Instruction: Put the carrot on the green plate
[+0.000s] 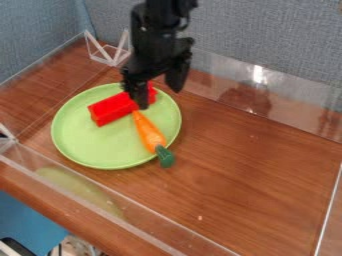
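Observation:
The orange carrot (148, 130) lies slanted across the right edge of the green plate (83, 140), its dark green stub end (164, 156) hanging over the rim onto the wooden table. A red block (110, 107) rests on the plate's far side. My black gripper (151, 94) hangs above the plate's far right part, just beyond the carrot's pointed end and beside the block. Its fingers stand apart with nothing between them, clear of the carrot.
A clear plastic wall (80, 195) rings the brown wooden table (254, 170). A white wire stand (102, 46) sits at the back left. Bare wood stretches to the right of the plate.

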Motion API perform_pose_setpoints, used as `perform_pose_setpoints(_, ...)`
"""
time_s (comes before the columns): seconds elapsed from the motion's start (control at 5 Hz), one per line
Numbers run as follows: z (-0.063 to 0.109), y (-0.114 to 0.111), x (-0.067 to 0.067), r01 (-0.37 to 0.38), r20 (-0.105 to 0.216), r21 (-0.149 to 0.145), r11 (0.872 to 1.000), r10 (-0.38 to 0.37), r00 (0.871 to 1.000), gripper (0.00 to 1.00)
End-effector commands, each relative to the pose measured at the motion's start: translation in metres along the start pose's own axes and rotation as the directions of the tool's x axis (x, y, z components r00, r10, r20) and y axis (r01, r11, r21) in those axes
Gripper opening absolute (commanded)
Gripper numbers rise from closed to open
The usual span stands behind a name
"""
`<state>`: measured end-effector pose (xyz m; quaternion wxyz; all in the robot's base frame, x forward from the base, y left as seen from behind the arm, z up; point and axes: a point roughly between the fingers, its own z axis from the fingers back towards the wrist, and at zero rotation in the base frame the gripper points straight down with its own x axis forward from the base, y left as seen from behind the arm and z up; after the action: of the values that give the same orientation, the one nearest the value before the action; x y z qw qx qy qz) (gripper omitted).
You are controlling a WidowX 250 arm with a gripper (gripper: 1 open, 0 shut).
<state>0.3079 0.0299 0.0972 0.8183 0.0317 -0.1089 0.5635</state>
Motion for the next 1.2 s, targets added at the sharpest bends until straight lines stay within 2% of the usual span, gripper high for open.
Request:
perform_pose_setpoints(0.0, 0.016, -0.016, -0.002, 0.029, 0.035, -0.066, 0.997, -0.027, 0.999, 1.00)
perform_pose_setpoints(0.2, 0.012, -0.006, 0.006, -0.009, 0.049, -0.060, 0.998, 0.012, 0.999, 1.00)
perform_pose_setpoints(0.6, 0.018, 0.012, 0.020, -0.061, 0.063, -0.065, 0.996, 0.065, 0.996, 1.00)
perform_pose_setpoints(0.8, 0.013, 0.017, 0.023, -0.069, 0.077, -0.064, 0.996, 0.074, 0.994, 1.00)
perform_pose_setpoints(1.0, 0.002, 0.010, 0.024, -0.023, 0.088, -0.071, 0.997, 0.029, 0.996, 1.00)
